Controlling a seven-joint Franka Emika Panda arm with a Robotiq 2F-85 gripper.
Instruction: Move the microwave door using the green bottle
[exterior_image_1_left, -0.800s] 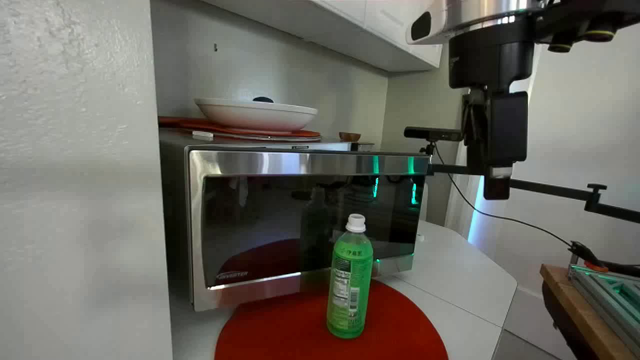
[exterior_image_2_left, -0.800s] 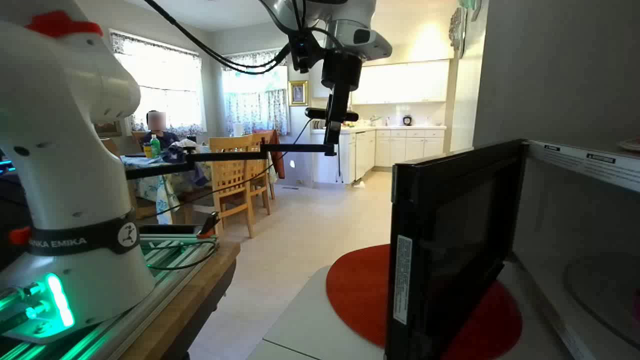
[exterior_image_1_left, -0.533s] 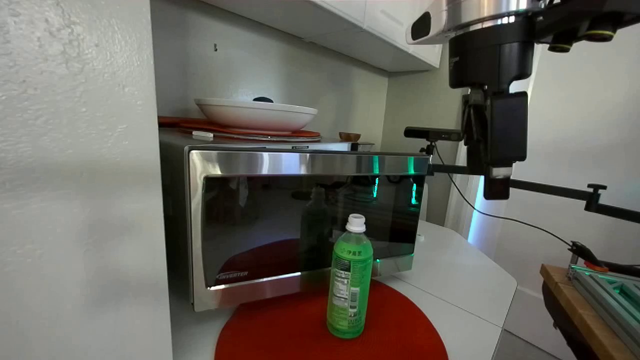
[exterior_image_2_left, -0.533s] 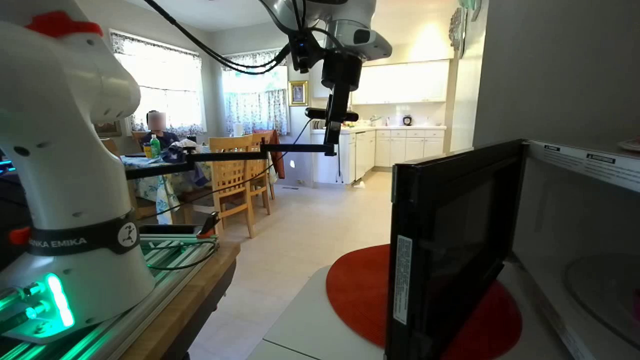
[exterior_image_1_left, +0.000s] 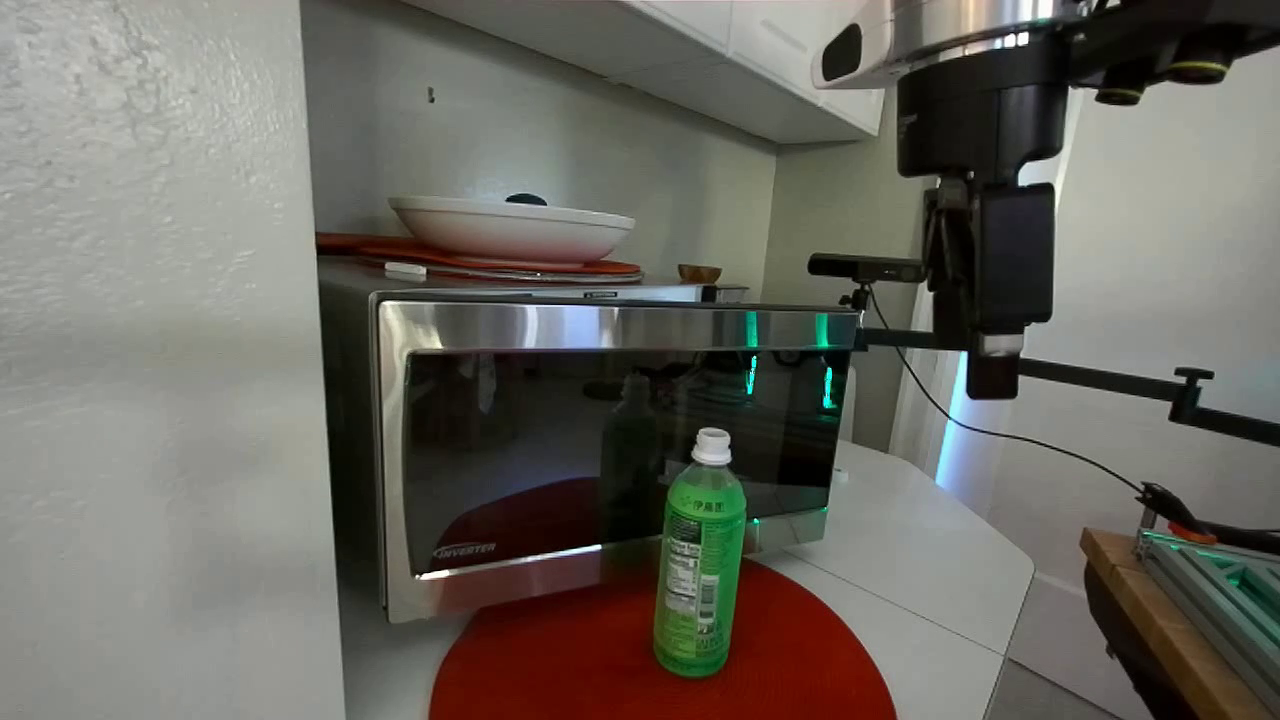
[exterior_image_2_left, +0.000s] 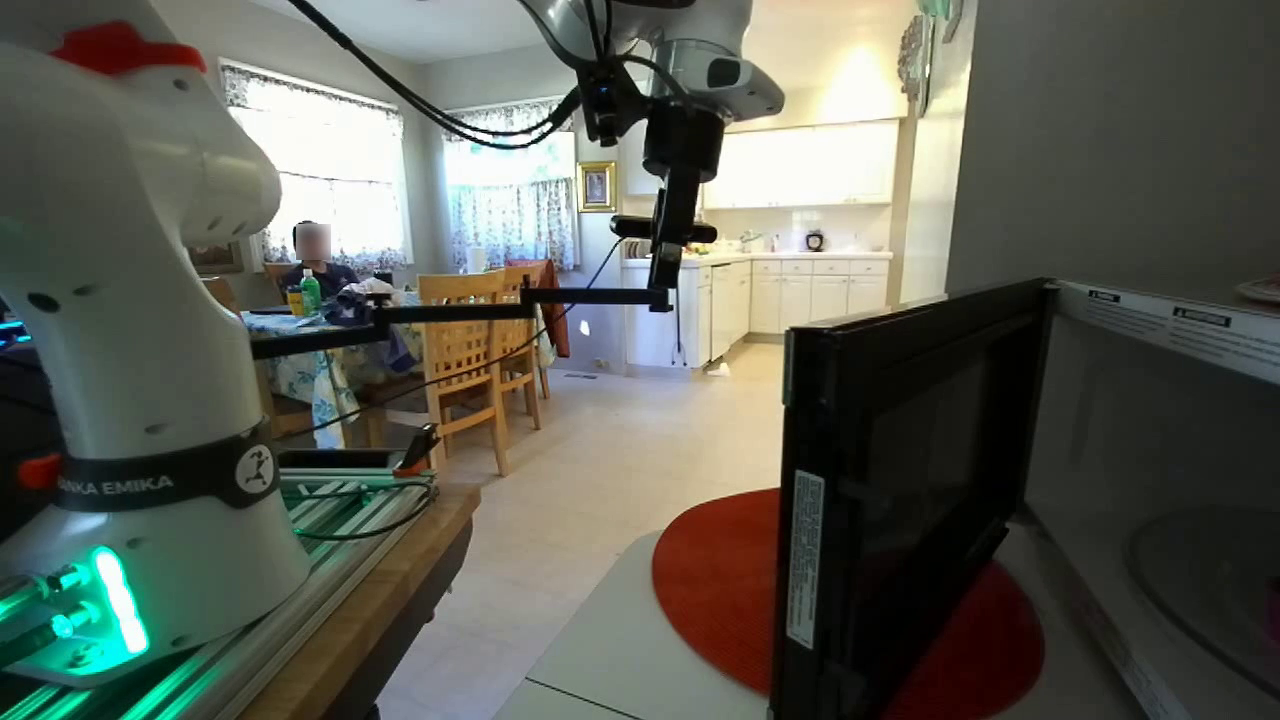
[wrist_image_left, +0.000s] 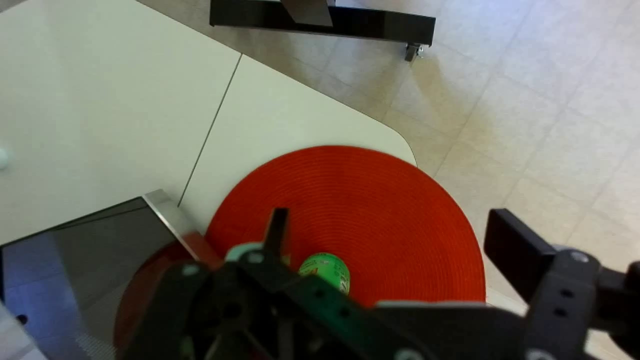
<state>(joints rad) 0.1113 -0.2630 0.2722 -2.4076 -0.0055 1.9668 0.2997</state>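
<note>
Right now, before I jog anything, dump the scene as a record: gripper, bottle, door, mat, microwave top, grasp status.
gripper: open, pointing down, holding nothing
bottle: green, upright, in front of the door
door: open, standing out from the microwave at an angle
mat: red, round, under the bottle and reaching beneath the door
microwave top: white bowl
grasp status: bottle not yet held

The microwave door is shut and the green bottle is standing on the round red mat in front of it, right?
Not quite: the microwave door is open, angled out from the microwave, as an exterior view shows. The green bottle does stand on the round red mat in front of it.
</note>
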